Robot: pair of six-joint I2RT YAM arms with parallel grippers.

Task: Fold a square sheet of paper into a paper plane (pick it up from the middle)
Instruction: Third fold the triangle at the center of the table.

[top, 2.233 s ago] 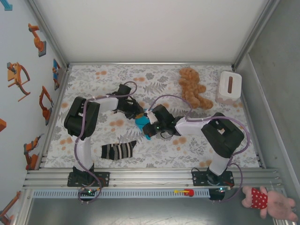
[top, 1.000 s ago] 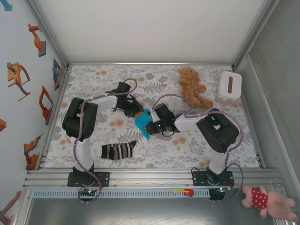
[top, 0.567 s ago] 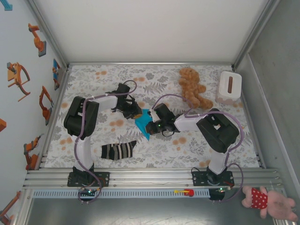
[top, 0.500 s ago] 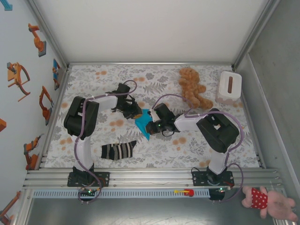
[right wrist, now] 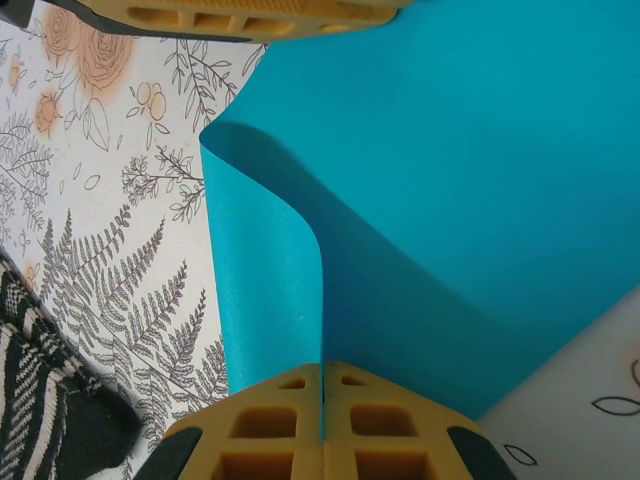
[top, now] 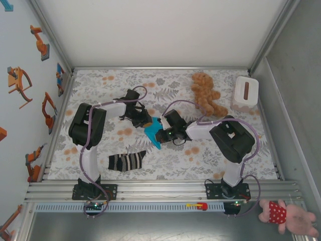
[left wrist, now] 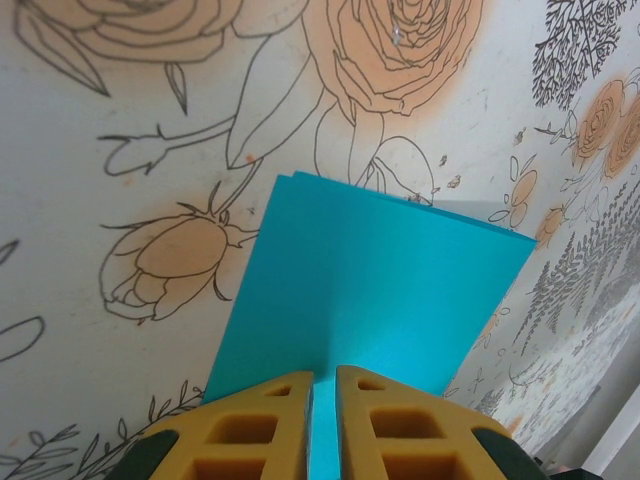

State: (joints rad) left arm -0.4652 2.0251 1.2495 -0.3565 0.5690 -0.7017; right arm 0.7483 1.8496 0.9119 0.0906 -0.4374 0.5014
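Since a couple of seconds ago the right arm (top: 228, 143) has drawn its elbow in toward the middle. The turquoise paper (top: 152, 134) has shifted slightly with it, away from the arm bases.

The floral table (top: 100, 80) carries everything, and the left arm (top: 88, 125) reaches in from its side to meet the right one near the centre. A brown teddy bear (top: 205, 98) lies toward the far right. Just beside it is a white box (top: 246, 92) with a brown slot in its top. The black-and-white striped sock (top: 126, 161) lies at the near left, apart from the paper.

The paper sits mid-table between the two wrists, folded, with two layers showing at its far edge in the left wrist view. The left gripper (left wrist: 323, 385) pinches one edge of it, with blue showing in the thin gap between its yellow fingers. The right gripper (right wrist: 322, 385) is pressed together on a flap of the paper that curls up off the flat part. The left gripper's fingers (right wrist: 230, 12) lie along the top of that view.
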